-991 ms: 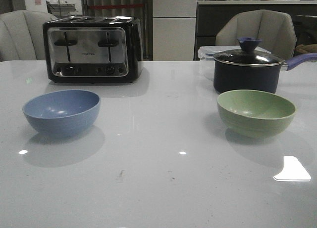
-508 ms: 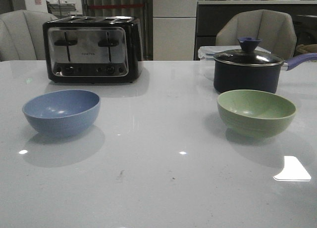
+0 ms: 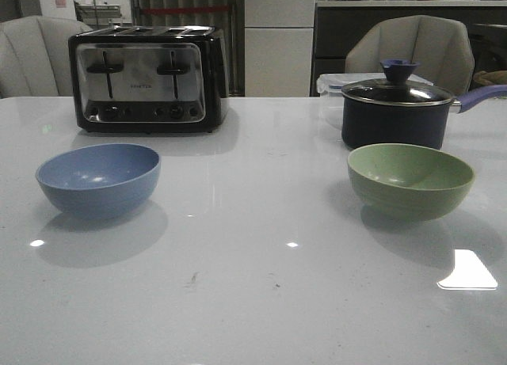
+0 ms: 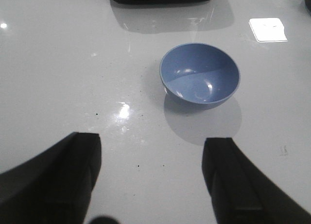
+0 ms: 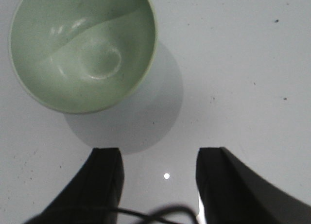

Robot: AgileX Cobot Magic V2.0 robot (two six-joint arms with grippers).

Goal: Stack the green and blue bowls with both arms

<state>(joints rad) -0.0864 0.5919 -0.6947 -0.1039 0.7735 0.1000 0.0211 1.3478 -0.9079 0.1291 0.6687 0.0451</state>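
This looks like a home kitchen or dining area. A glossy white table [image 3: 253, 302] carries a black-and-chrome four-slot toaster [image 3: 148, 80] at far left and a dark lidded pot [image 3: 396, 112] at far right. Behind it stand padded grey chairs [image 3: 412, 52], pale cabinet fronts [image 3: 277, 40] and a dark counter [image 3: 396, 17].

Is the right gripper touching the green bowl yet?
Apart. In the right wrist view, bare table shows between the open right gripper and the green bowl; the jaws sit short of its rim.
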